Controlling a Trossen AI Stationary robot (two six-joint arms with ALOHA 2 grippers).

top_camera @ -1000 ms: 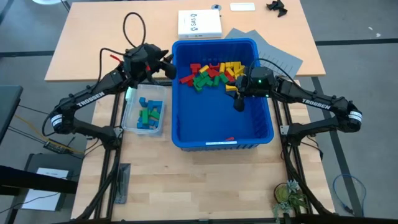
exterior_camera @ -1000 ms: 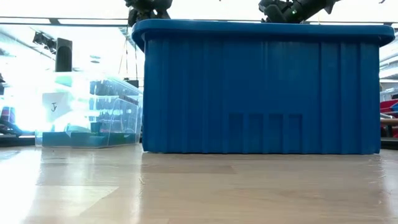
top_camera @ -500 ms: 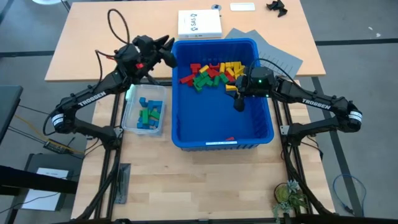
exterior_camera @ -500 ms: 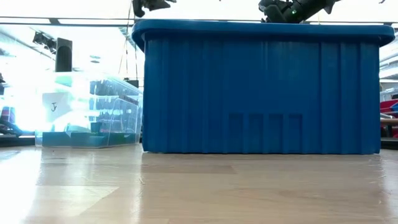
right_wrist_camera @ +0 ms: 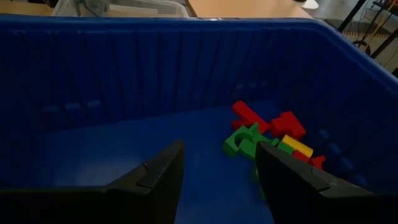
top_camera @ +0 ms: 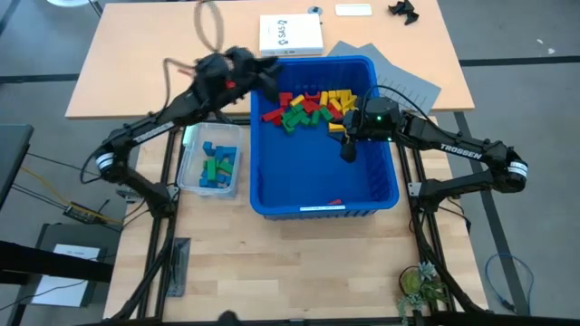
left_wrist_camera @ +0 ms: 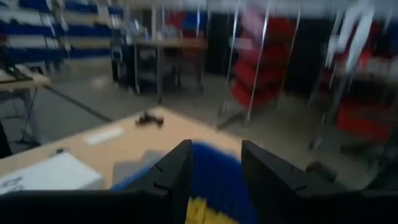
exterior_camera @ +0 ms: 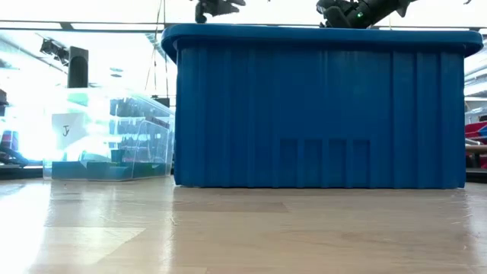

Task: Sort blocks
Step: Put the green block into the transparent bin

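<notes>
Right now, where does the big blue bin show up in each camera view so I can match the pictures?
High view: the blue bin sits at centre, between both arms.
Low view: its ribbed wall fills the middle and right.
Left wrist view: only a blurred blue part shows between the claw's fingers.
Right wrist view: its inside wall spans the picture.
Shared landmark: the pile of blocks in the bin.

Overhead camera looks straight down; desk-level camera faces the blue bin (exterior_camera: 319, 106) close up; both share it.
</notes>
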